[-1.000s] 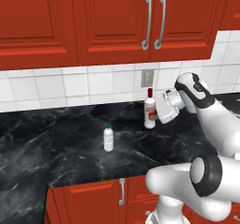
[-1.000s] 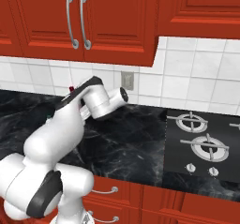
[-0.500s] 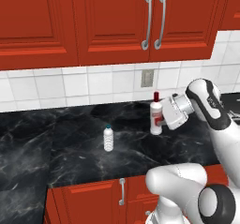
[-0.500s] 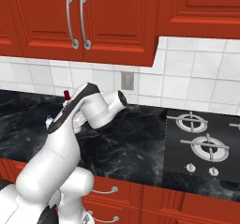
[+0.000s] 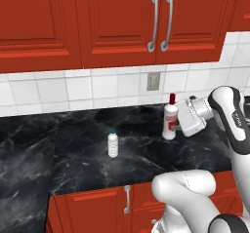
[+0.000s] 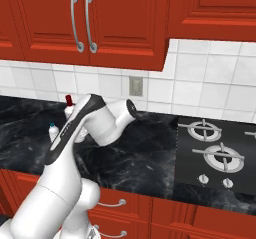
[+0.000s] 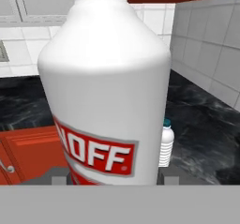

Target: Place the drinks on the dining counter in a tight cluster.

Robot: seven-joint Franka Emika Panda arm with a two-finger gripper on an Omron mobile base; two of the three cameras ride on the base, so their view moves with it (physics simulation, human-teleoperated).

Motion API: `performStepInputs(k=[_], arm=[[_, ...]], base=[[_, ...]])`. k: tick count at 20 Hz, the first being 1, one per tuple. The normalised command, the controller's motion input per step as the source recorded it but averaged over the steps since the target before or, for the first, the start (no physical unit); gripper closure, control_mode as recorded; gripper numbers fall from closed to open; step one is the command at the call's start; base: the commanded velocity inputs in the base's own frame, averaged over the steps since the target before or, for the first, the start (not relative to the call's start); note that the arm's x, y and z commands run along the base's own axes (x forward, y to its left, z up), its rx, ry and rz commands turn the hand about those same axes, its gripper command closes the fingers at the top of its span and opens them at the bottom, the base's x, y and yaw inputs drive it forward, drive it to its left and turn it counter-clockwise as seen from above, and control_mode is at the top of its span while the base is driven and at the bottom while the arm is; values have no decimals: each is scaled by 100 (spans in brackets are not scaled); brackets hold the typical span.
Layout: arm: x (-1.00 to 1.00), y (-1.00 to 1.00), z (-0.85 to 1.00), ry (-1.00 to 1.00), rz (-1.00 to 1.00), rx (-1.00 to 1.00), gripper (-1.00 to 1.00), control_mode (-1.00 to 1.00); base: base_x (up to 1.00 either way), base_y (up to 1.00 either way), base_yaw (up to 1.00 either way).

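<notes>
Place: a black marbled counter [image 5: 73,154] over red cabinets [image 5: 97,207], backed by a white tiled wall [image 5: 97,88] with a grey outlet [image 5: 153,81]; red wall cupboards [image 5: 117,22] hang above, and a gas hob [image 6: 215,153] lies on the right end of the counter
Gripper: the gripper [image 5: 177,124] reaches in level from the right and is clamped on the white bottle [image 5: 170,119]; in the hand view the bottle stands between the two dark finger tips [image 7: 60,176], which press its sides low down by the label
White bottle: red cap, red label, held upright; from the left base view its base looks at or barely above the counter top, and I cannot tell whether it has left the surface
Clear bottle: the clear bottle [image 5: 113,143] with a teal cap stands upright on the counter, left of and nearer than the white one, well apart from it; nothing touches it
Same bottles, other side: in the right base view the red cap of the white bottle shows just behind the arm, and the clear bottle [image 6: 52,131] peeks out at its left
Done so far: judged from how things lie, one drink is gripped; none has reached the dining counter
Left to do: carry the white bottle off this wall counter to the dining counter, set it down, then fetch the clear bottle and any other drink, and stand them close together
Risk: a tall bottle gripped low down may tip as the arm swings
</notes>
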Motion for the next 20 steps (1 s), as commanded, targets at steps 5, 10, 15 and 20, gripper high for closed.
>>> performStepInputs(k=[5, 10, 15, 20], arm=[[0, -5, 6, 0, 0, 0, 100, -100], [0, 0, 0, 0, 0, 0, 100, -100], [0, 0, 0, 0, 0, 0, 100, 100], [0, 0, 0, 0, 0, 0, 100, 100]], base=[[0, 0, 0], [0, 0, 0], [-3, 0, 0], [-66, -30, -11]])
